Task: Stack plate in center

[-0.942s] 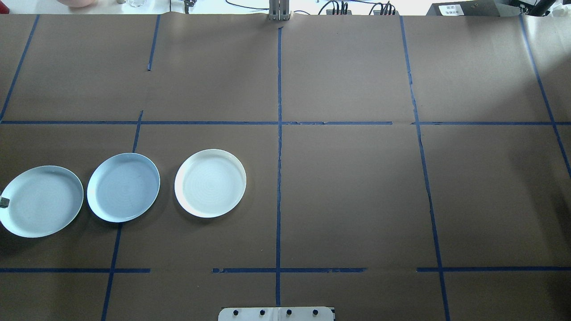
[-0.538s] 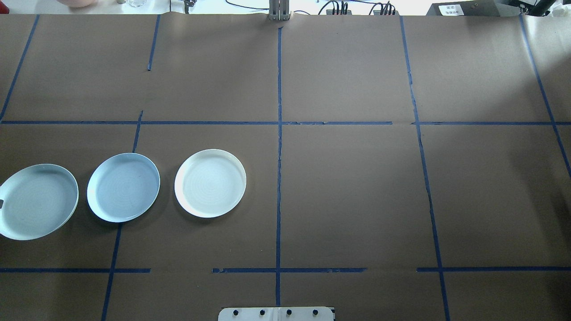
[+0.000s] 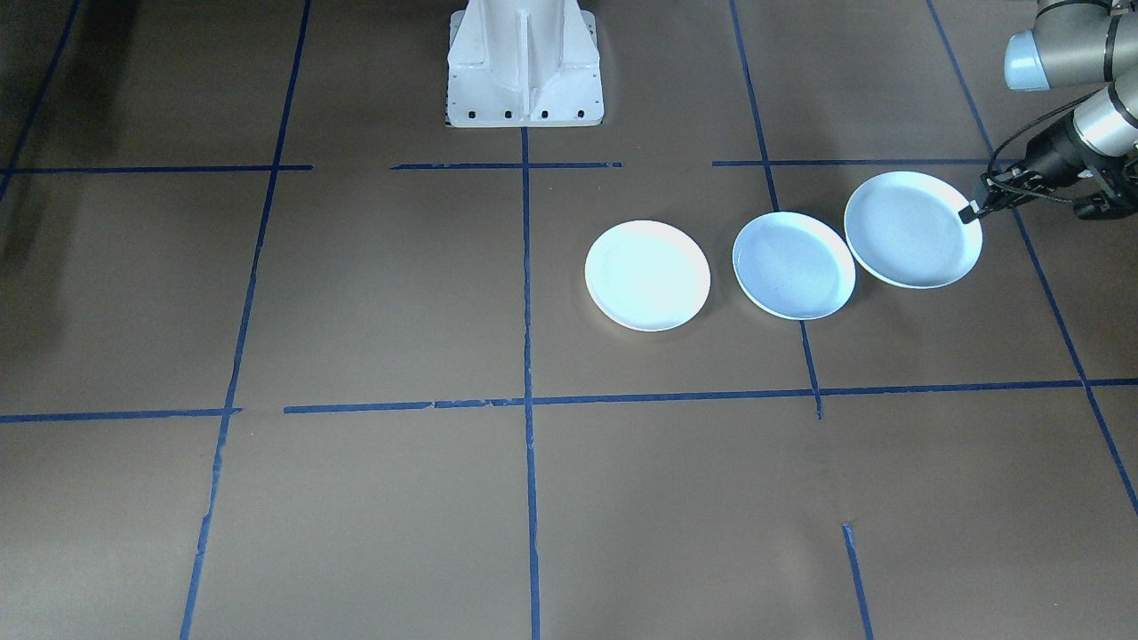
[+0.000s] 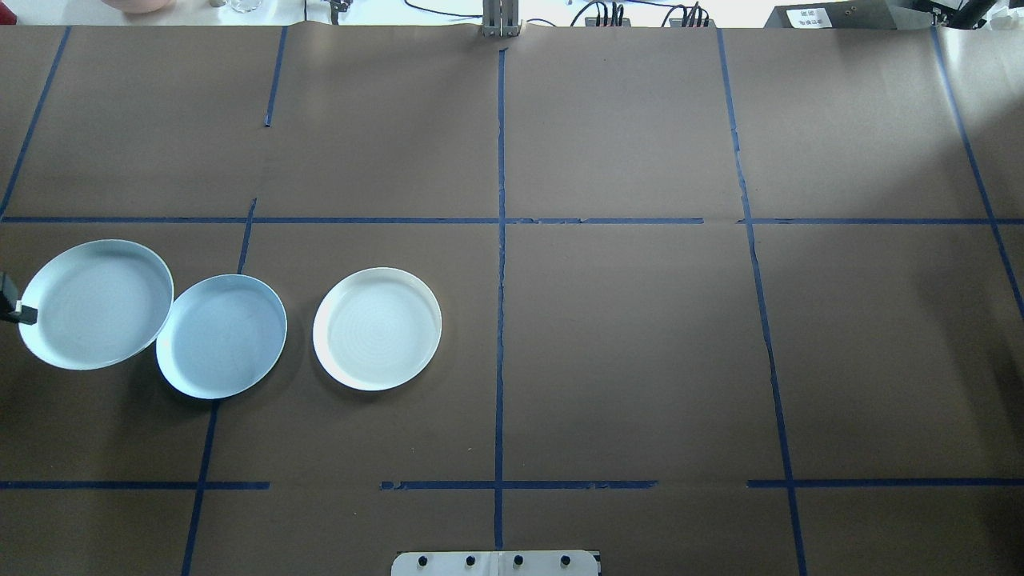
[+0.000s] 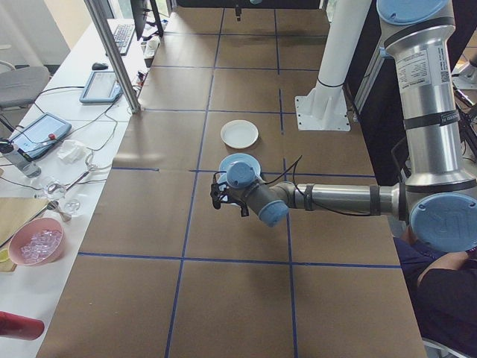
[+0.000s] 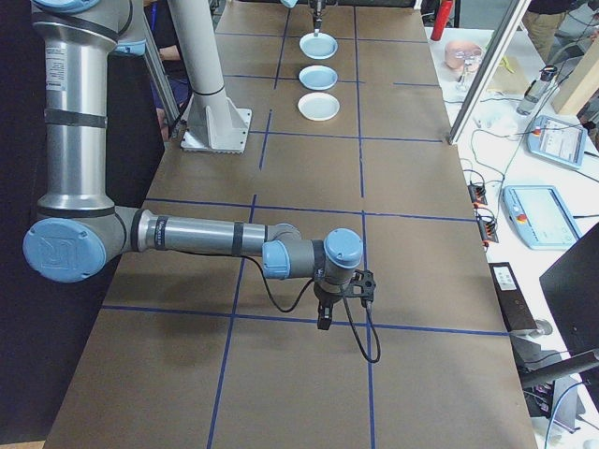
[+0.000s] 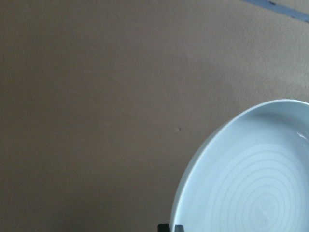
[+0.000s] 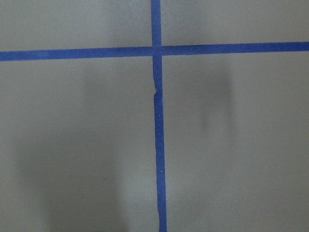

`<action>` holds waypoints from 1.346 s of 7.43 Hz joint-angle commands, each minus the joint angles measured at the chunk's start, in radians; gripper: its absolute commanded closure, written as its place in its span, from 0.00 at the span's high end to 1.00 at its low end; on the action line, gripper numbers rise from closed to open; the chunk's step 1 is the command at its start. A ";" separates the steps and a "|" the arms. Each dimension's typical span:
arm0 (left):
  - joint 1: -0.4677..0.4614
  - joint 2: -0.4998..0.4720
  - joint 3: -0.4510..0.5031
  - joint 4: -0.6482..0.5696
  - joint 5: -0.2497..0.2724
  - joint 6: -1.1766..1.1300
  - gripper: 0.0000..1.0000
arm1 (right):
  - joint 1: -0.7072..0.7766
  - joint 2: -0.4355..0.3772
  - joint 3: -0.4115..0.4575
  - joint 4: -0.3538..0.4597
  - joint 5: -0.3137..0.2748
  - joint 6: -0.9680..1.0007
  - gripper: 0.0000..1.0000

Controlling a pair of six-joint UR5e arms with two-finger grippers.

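left claw pinching ringed grey-blue plate rim, lifted, overlapping smooth grey-blue plate | right claw grip: can't tell

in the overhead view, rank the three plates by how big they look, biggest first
1. rippled grey-blue plate, held at its rim by the left gripper; lifted nearer the camera, so its lead is unsure.
2–3. smooth grey-blue plate and white plate look alike; I won't rank them.
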 commanded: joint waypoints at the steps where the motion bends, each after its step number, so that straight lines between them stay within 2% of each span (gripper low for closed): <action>1: 0.088 -0.054 0.001 -0.001 0.027 -0.171 0.00 | 0.000 0.000 0.000 0.000 0.000 0.000 1.00; 4: 0.168 -0.056 -0.010 -0.053 0.047 -0.266 0.00 | 0.000 0.000 0.000 0.000 0.000 0.000 1.00; 7: 0.219 -0.062 -0.010 -0.066 0.046 -0.299 0.00 | 0.000 0.000 0.000 0.000 0.000 0.000 1.00; 8: 0.224 -0.062 -0.010 -0.066 0.046 -0.297 0.62 | 0.000 0.000 0.000 0.000 0.000 0.000 1.00; 9: 0.224 -0.062 -0.011 -0.066 0.044 -0.291 1.00 | 0.000 0.000 0.000 0.000 0.000 0.000 1.00; 10: 0.224 -0.063 -0.013 -0.066 0.043 -0.291 1.00 | -0.002 0.000 0.000 0.000 0.000 0.000 1.00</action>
